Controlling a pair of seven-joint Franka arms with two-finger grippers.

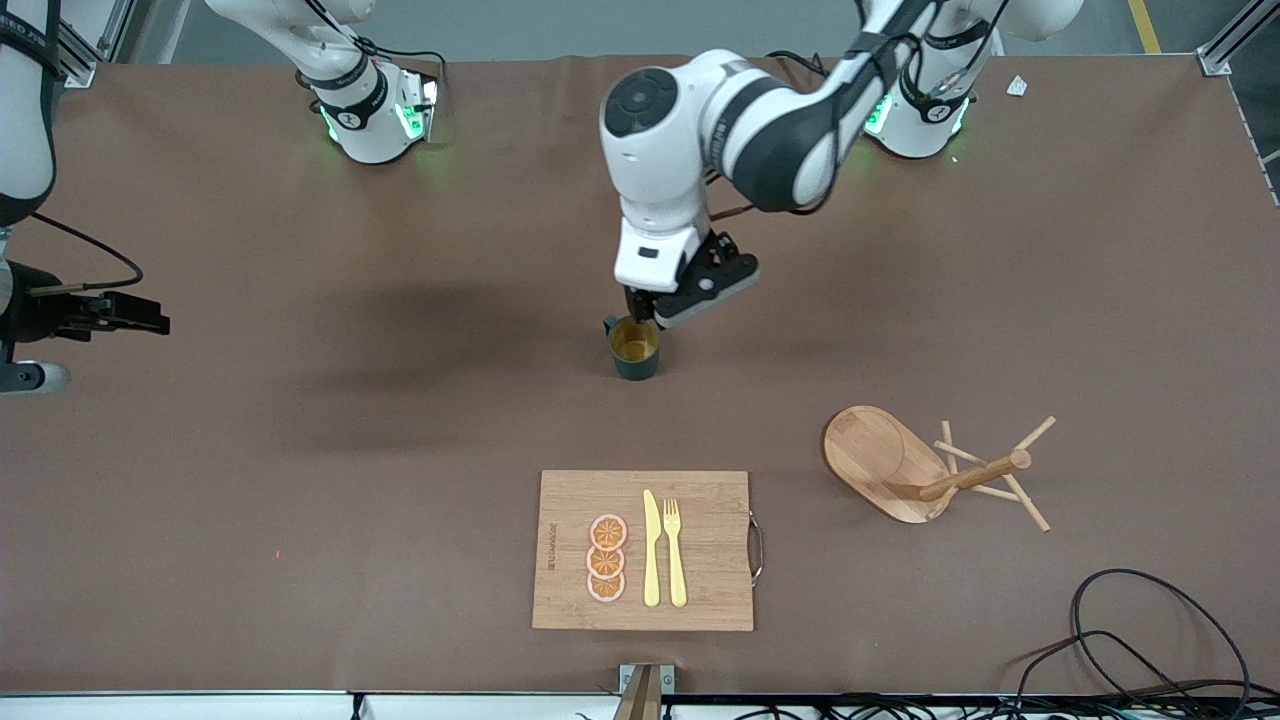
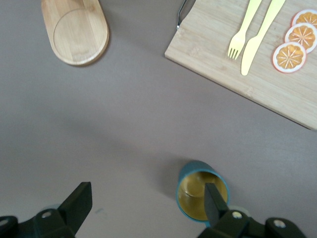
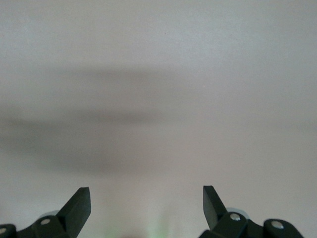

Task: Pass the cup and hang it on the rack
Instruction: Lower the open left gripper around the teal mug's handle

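The dark teal cup [image 1: 635, 350] with a yellow-ochre inside stands upright on the brown table near its middle, its small handle toward the right arm's end. My left gripper [image 1: 646, 314] is directly over it and open. In the left wrist view one finger [image 2: 214, 198] shows over the cup's [image 2: 192, 194] open mouth, the other over bare table; the gripper [image 2: 147, 194] holds nothing. The wooden rack [image 1: 905, 468] stands upright toward the left arm's end, its oval base [image 2: 77, 29] flat on the table. My right gripper [image 1: 150, 318] waits open and empty at the right arm's end [image 3: 146, 194].
A bamboo cutting board [image 1: 700, 590] with a yellow knife, a yellow fork and three orange slices lies nearer to the front camera than the cup; it also shows in the left wrist view [image 2: 218, 59]. Black cables [image 1: 1150, 640] lie at the table's front edge near the left arm's end.
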